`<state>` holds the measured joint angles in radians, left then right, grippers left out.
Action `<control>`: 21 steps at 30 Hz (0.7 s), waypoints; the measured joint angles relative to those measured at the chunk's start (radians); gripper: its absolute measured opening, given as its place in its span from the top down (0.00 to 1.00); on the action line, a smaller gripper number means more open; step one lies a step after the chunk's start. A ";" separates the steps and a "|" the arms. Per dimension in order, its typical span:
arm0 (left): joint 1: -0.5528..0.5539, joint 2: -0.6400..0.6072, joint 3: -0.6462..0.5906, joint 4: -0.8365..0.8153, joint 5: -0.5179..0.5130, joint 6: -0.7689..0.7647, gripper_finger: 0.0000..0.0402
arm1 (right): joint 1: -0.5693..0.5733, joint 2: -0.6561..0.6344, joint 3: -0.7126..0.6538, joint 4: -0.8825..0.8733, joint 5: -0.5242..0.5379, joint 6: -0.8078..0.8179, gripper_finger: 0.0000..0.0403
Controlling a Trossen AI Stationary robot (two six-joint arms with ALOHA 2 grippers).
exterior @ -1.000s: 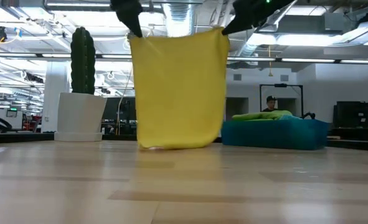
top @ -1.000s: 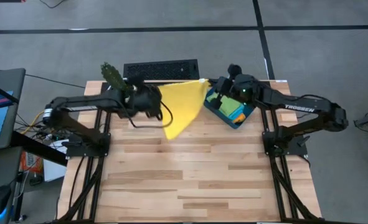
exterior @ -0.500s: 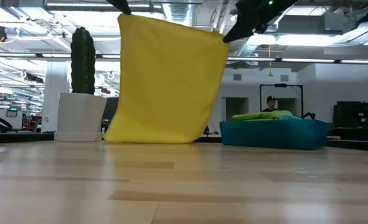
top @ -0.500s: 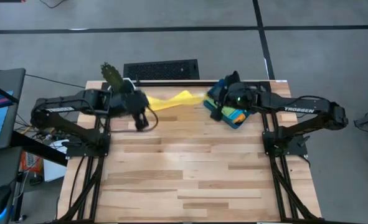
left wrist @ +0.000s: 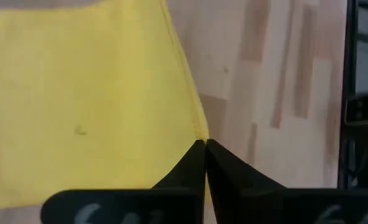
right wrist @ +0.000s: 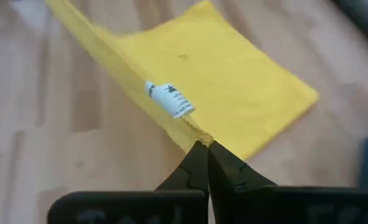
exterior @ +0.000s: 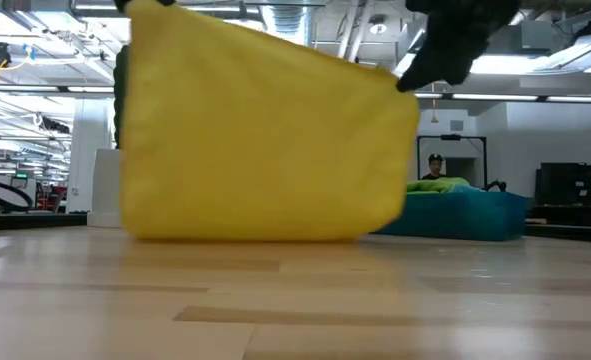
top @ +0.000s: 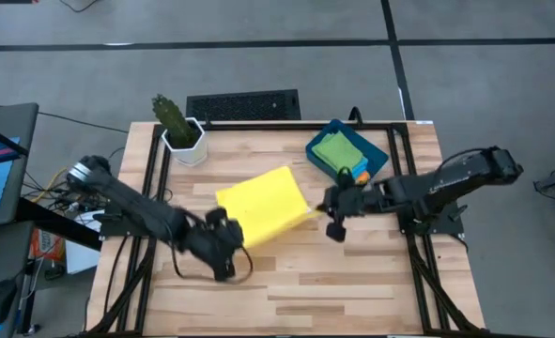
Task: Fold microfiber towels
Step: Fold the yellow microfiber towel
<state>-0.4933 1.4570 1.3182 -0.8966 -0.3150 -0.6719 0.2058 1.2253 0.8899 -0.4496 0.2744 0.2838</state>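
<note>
Currently, high view: the yellow towel (top: 261,205) lies spread near the middle of the table (top: 352,282), its far edge toward the teal bin (top: 376,155); the left gripper (top: 223,257) sits at the towel's near-left corner and the right gripper (top: 331,208) at its right corner, on the side toward the bin. Bin contents seen from above — a green towel (top: 336,150) on top, with slivers of orange and blue beside it; a cactus pot (top: 185,145) stands well left of the bin. Low view: the yellow towel (exterior: 260,140) hangs as a slack sheet, its top edge sloping down toward the bin (exterior: 455,215), its lower edge at or just above the tabletop — a lift the overhead picture does not reveal; a person shows far behind the bin. Left wrist view: the fingers (left wrist: 190,168) are pinched together on the towel's hemmed corner (left wrist: 199,134). Right wrist view: the fingers (right wrist: 199,165) are likewise closed on an edge beside a white care label (right wrist: 170,99), seen in no other view. Judgement: the task is at its start; this towel is unfolded, being laid out, and the rest wait in the bin, whether folded cannot be told.
</note>
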 joint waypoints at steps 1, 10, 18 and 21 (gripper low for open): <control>-0.019 0.030 0.000 0.016 -0.004 -0.014 1.00 | 0.024 0.006 -0.008 0.010 0.010 0.026 0.95; -0.079 0.233 -0.002 0.043 -0.019 -0.094 1.00 | 0.123 0.090 -0.061 0.118 0.055 0.106 0.96; -0.076 0.220 -0.002 -0.011 -0.088 -0.068 1.00 | -0.009 0.234 -0.063 0.196 0.060 -0.058 0.96; -0.060 0.218 -0.002 -0.114 -0.151 -0.063 1.00 | -0.087 0.256 -0.063 0.229 0.038 -0.142 0.96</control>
<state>-0.5537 1.6752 1.3167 -1.0107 -0.4657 -0.7352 0.1190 1.4809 0.8271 -0.2202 0.3119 0.1415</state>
